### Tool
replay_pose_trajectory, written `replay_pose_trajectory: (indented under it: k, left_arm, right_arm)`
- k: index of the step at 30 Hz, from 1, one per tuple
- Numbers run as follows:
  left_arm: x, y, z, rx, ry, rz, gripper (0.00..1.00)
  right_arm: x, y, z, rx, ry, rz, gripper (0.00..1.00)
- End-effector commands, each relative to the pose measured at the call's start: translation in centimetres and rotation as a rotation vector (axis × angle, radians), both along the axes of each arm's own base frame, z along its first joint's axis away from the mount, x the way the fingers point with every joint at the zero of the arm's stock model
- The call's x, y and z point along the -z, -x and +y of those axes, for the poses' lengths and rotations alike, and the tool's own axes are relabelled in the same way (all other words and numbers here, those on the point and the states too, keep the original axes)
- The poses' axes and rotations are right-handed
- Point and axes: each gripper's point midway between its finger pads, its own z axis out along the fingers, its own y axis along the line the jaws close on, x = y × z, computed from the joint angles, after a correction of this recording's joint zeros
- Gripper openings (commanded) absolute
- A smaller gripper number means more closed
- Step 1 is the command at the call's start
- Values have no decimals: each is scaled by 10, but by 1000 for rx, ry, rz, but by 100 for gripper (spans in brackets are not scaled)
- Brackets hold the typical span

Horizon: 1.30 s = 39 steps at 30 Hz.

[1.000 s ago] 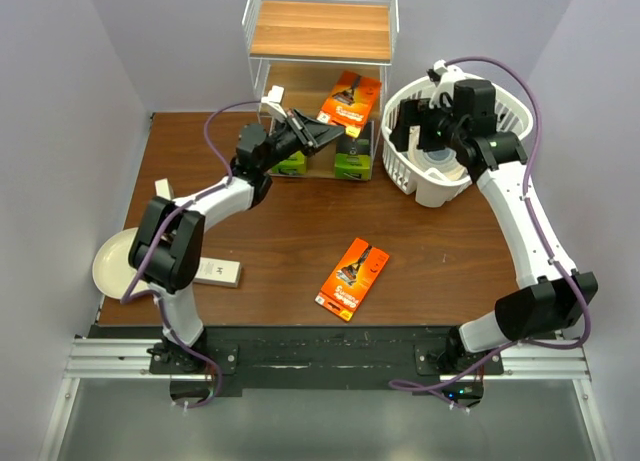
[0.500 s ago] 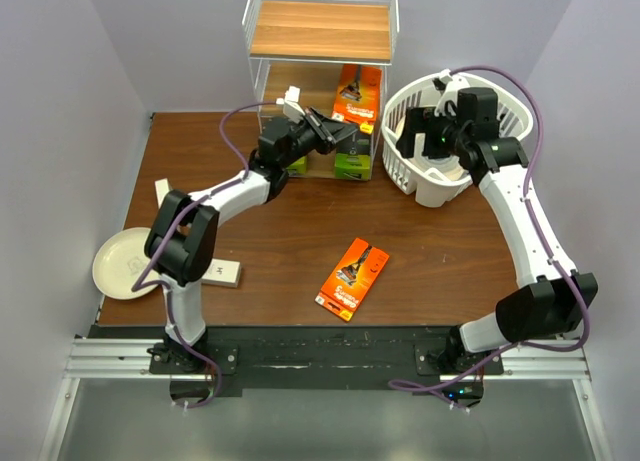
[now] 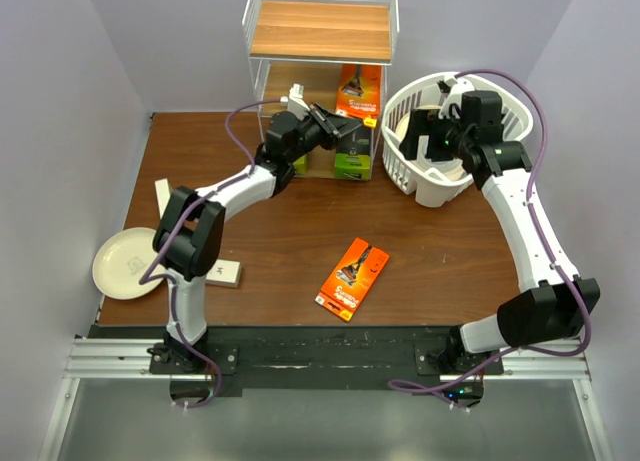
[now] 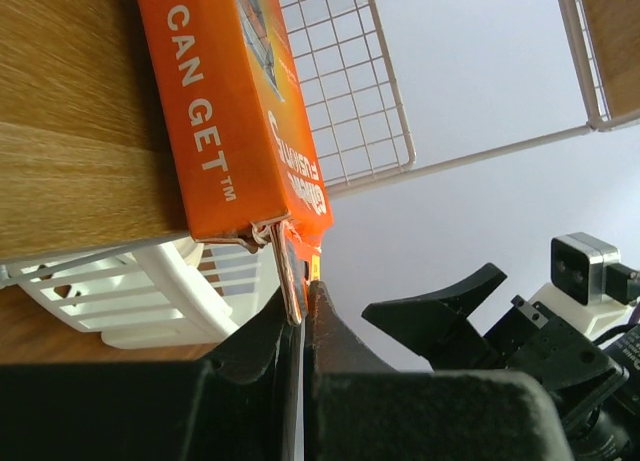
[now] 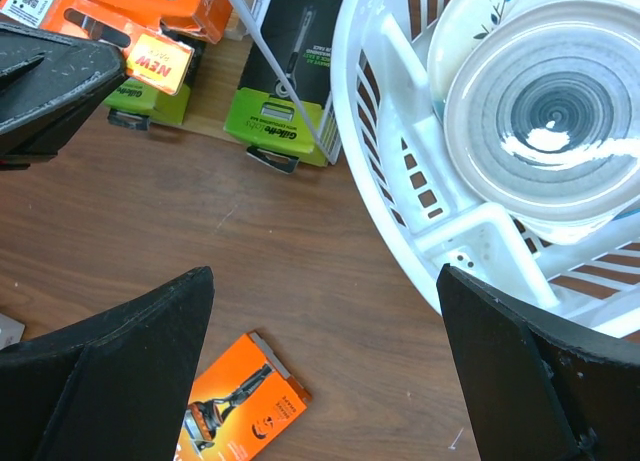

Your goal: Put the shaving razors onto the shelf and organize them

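Quick count for you. Six razor packs in all, two on the shelf [image 3: 320, 31] for good and one half there.

Your left gripper [image 4: 300, 303] is pressed together on the hang tab of the first orange card [image 4: 220, 111] — pinching just that thin edge, with the card lying on the middle wooden board up against the wire grid. The second orange card [image 3: 351, 278] lies flat on the worktop [image 3: 440, 251], out in the middle and well apart from the shelf.

Both black boxes with lime-green ends [image 5: 285, 91] [image 5: 150, 101] stand side by side on the bottom board. The two slim white boxes are both off the shelf: one [image 3: 218, 273] near the left arm's base, just beside a cream plate [image 3: 125, 263], the other [image 3: 162, 193] by the worktop's left edge.

Your right gripper [image 5: 325, 276] hangs over the near rim of the white basket [image 5: 400, 131] with its fingers [image 5: 110, 371] spread wide — nothing between them. Inside the basket you can see two plates, a grey-ringed one [image 5: 540, 111] in front and another [image 5: 470, 21] tucked behind it.
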Motion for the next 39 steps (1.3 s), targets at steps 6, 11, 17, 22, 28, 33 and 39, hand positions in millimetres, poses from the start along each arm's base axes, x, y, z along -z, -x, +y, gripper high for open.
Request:
replay_pose_trajectory:
  k: [6, 11, 17, 22, 28, 33, 39]
  left_arm:
    - [3, 5, -24, 49, 4, 36, 8]
    - [0, 5, -26, 49, 3, 32, 10]
    - [4, 20, -15, 71, -18, 52, 45]
    - [-1, 40, 23, 76, -70, -4, 69]
    - [33, 78, 85, 86, -220, -34, 73]
    - [80, 115, 126, 62, -452, -74, 73]
    - [137, 162, 124, 160, -685, -186, 73]
  right_arm:
    - [-16, -3, -3, 17, -10, -51, 99]
    - [-15, -4, -2, 11, -13, -49, 99]
    - [-15, -4, -1, 5, -14, -50, 99]
    - [-9, -1, -1, 3, -14, -47, 98]
    - [24, 34, 25, -142, -93, 43, 99]
    - [92, 91, 80, -343, -118, 217, 97]
    - [164, 135, 104, -351, -1, 378, 95]
